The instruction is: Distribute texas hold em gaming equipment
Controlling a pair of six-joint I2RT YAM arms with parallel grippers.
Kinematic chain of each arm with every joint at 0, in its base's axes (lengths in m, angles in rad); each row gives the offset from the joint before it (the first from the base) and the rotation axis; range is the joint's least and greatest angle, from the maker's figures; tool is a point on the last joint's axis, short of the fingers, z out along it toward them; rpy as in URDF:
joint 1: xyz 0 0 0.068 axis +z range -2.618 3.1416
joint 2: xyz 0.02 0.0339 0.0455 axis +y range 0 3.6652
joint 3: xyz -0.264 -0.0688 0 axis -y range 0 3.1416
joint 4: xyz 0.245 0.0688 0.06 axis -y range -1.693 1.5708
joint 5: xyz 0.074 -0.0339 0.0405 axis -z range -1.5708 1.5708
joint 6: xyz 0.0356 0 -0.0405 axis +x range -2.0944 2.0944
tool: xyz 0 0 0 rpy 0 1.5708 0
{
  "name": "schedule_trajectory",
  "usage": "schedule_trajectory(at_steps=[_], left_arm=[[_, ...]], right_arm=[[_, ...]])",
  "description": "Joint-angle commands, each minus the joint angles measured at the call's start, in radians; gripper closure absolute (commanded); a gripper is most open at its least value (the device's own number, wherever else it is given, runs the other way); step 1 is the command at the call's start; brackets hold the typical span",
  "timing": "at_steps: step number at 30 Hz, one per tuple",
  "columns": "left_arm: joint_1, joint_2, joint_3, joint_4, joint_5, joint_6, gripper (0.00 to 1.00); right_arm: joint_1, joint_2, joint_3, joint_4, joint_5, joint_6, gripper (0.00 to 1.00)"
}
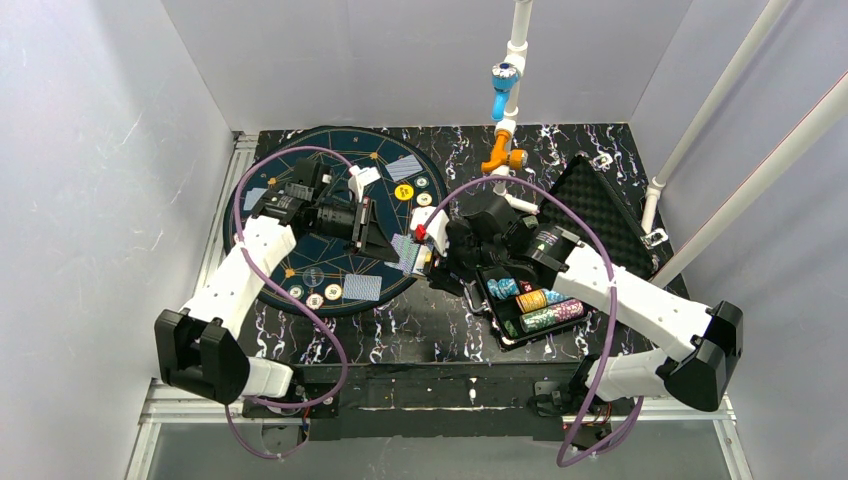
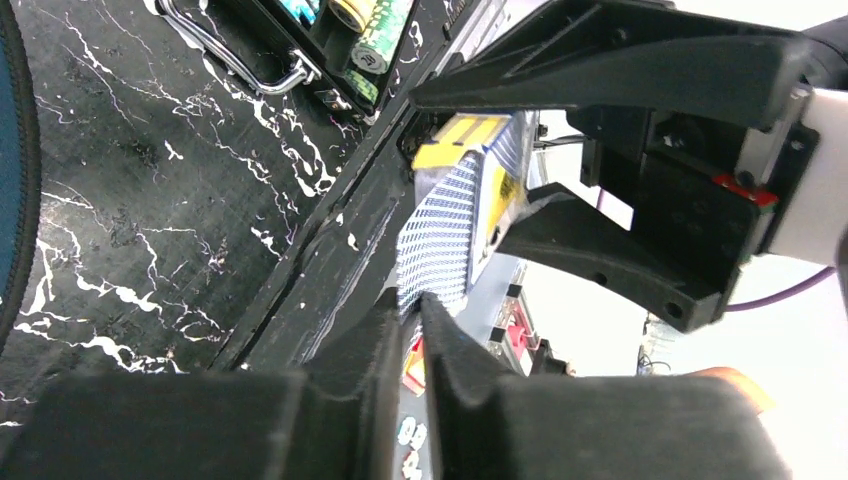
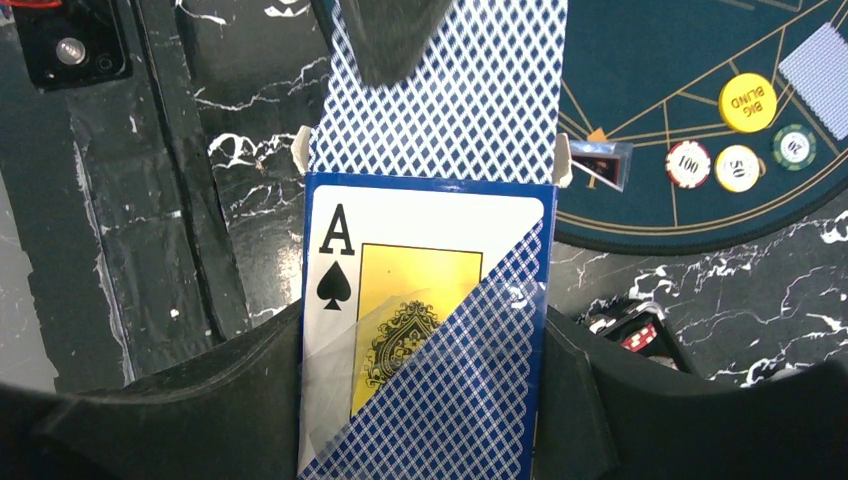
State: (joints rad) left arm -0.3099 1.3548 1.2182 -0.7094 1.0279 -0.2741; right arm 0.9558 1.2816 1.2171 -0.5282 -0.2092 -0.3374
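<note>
Left hand (image 2: 412, 305) pinches card (image 2: 440, 230); right hand (image 3: 425, 335) grips deck box (image 3: 425, 250)

Shows the left gripper (image 2: 412, 305) at the bottom, its dark fingers (image 2: 350, 350) pinched together on the lower edge of a blue-backed card (image 2: 440, 230). Finds that card standing partly out of a yellow-and-blue card box (image 2: 470, 130), clamped between the black fingers of the right gripper (image 2: 462, 165) above. Takes in the white-veined black table (image 2: 150, 200) at left, plus a case (image 2: 330, 70) with a metal handle (image 2: 240, 65) and chips (image 2: 375, 35) at top.
</note>
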Motion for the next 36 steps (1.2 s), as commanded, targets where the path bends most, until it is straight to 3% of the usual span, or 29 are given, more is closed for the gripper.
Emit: schedule_trajectory(at_steps=[1, 11, 18, 21, 26, 31, 36], left_arm=[[0.034, -0.034, -0.004, -0.062, 0.009, 0.032, 0.98], [0.305, -0.055, -0.021, -0.148, 0.145, 0.075, 1.00], [0.449, 0.045, 0.068, -0.173, 0.123, 0.094, 1.00], [0.452, 0.097, 0.094, -0.106, 0.056, 0.027, 1.00], [0.434, 0.166, 0.096, 0.129, -0.079, -0.237, 1.00], [0.350, 0.291, 0.213, 0.174, -0.324, -0.300, 1.00], [0.307, 0.476, 0.322, 0.355, -0.373, -0.401, 1.00]], right_arm=[[0.000, -0.040, 0.051, 0.035, -0.010, 0.003, 0.99], [-0.001, -0.076, 0.032, 0.001, 0.029, -0.019, 0.99], [-0.009, -0.080, 0.035, -0.004, 0.044, -0.028, 0.99], [-0.012, -0.080, 0.033, -0.004, 0.046, -0.028, 0.99], [-0.018, -0.083, 0.043, -0.022, 0.067, -0.057, 0.99], [-0.031, -0.082, 0.074, -0.062, 0.082, -0.067, 0.99], [-0.041, -0.082, 0.082, -0.087, 0.084, -0.071, 0.99]])
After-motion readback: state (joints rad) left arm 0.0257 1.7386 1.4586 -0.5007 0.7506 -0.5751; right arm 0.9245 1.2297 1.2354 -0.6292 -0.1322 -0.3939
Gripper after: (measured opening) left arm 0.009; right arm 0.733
